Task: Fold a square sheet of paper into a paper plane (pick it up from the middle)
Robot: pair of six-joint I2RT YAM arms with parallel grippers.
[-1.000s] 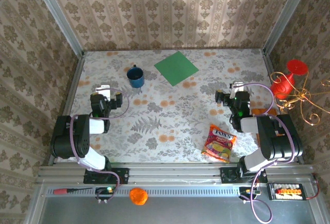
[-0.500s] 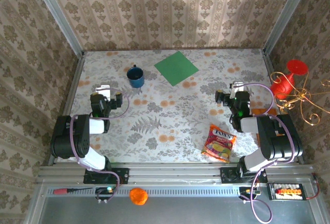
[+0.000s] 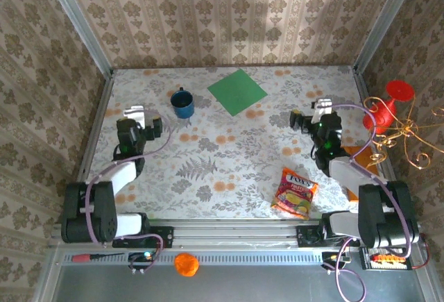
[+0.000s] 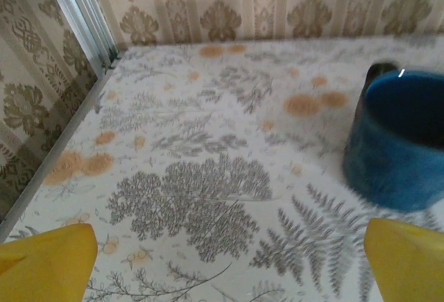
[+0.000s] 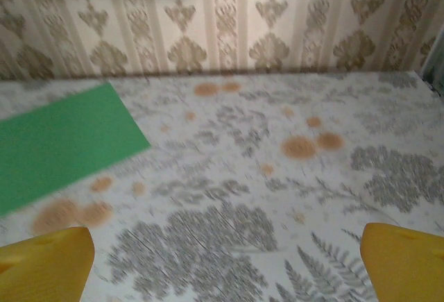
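Note:
The square sheet of paper [image 3: 236, 91] is bright green and lies flat and unfolded at the far middle of the table; one corner of it [image 5: 62, 142] reaches in at the left of the right wrist view. The paper plane is out of view. My left gripper [image 3: 136, 116] hovers at the left, near-left of a blue mug [image 3: 183, 103], open with nothing between its yellow fingertips [image 4: 45, 260]. My right gripper [image 3: 320, 110] hovers at the right, well right of the sheet, open and empty, and its fingertips [image 5: 406, 260] stand wide apart.
The blue mug [image 4: 402, 142] stands just left of the sheet. A colourful snack packet [image 3: 296, 192] lies near the right arm's base. Patterned walls close in the table on three sides. A red ornament [image 3: 387, 107] on a gold wire stand is beyond the right edge.
Both arms have risen, carrying the grippers almost straight up. Both grippers stay open. The sheet, mug and packet have not moved.

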